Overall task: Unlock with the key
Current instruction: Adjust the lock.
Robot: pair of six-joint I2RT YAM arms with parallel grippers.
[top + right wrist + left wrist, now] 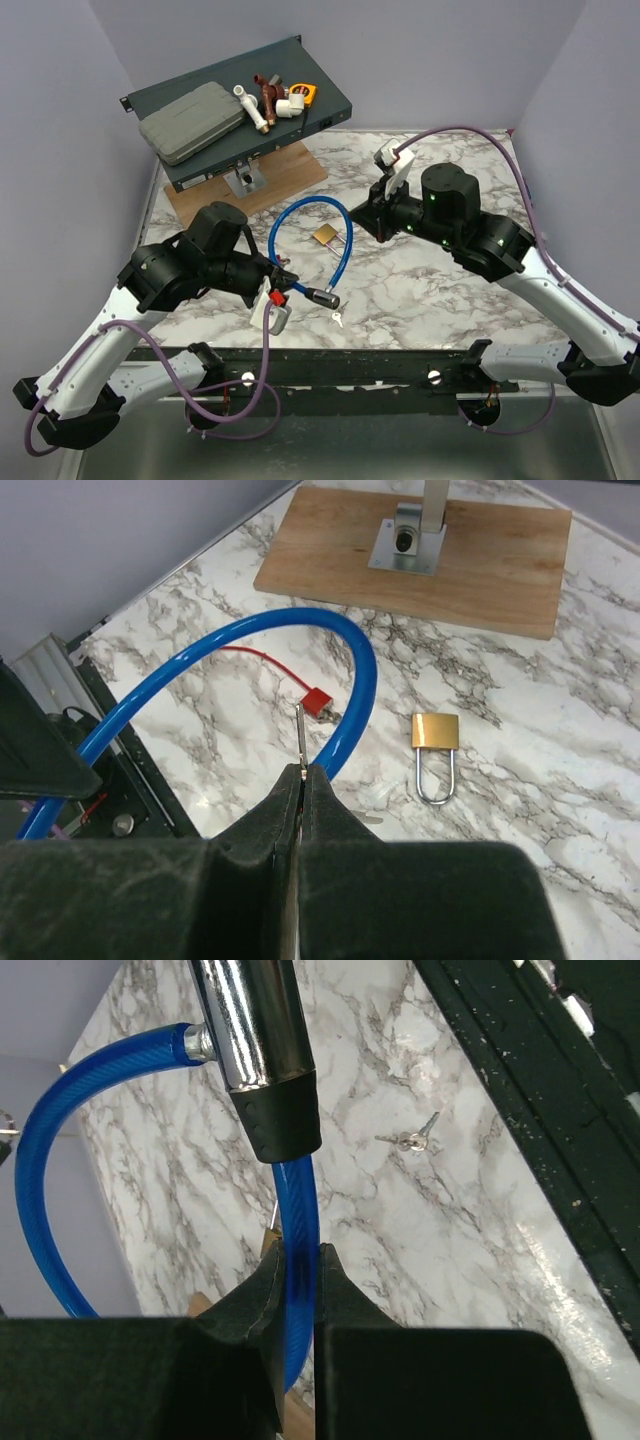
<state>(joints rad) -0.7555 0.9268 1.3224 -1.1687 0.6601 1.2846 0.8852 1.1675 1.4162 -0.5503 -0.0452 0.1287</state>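
**Currently: key gripped, insertion pending**

The right pincer (302,772) is pinching the key (300,735) fully closed, its blade projecting toward 12 o'clock. The left pincer (297,1260) is clamping the blue cable (296,1200). The padlock (436,732), at 3 o'clock, is lying unopened.

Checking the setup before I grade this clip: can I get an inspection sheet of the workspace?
Surface: marble-pattern table.
Job's things: key pinched upright in right claw; blue cable lock held up off table in left claw; brass padlock lying flat; spare keys loose near the front edge.
Clutter: wooden board with metal bracket; dark tray holding grey case and pipe fittings.
Claws: left claw shut on cable lock; right claw shut on key.
Cables: purple lines along both arms.
Surroundings: lilac walls.
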